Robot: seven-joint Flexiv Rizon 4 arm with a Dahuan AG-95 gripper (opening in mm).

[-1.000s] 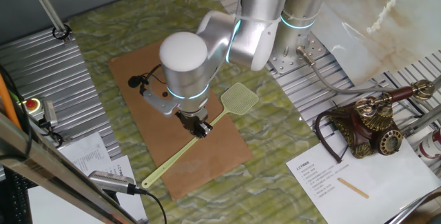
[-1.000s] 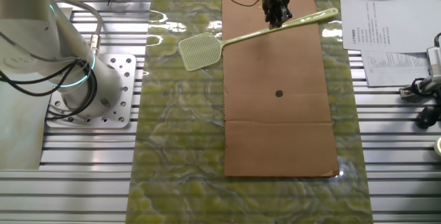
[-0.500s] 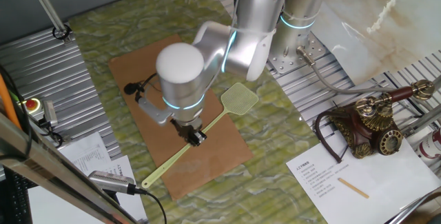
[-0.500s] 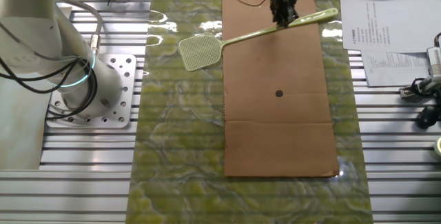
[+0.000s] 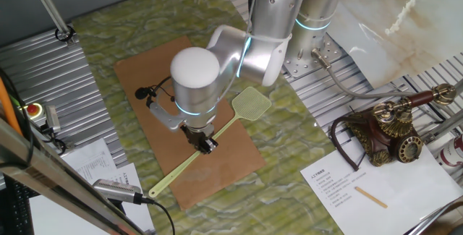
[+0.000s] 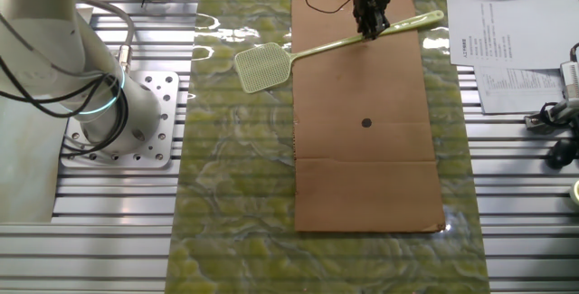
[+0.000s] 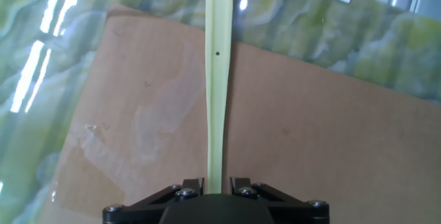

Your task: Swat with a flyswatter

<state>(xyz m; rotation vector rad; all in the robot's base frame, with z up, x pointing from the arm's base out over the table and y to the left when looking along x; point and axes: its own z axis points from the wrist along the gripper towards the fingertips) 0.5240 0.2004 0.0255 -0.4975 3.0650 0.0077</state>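
One pale yellow-green plastic flyswatter (image 5: 217, 135), flat thin handle and squarish mesh head, lying diagonally across smooth brown cardboard board (image 6: 366, 163) on glossy green marbled mat (image 6: 240, 149). Gripper (image 5: 205, 142) straddling handle mid-length; clamped or not, cannot tell.

Flyswatter (image 5: 210, 144) laid diagonally across brown board (image 5: 145, 90), mesh head far right over green mat (image 5: 289, 130), gripper (image 5: 205, 144) positioned at mid-handle, jaw state obscured
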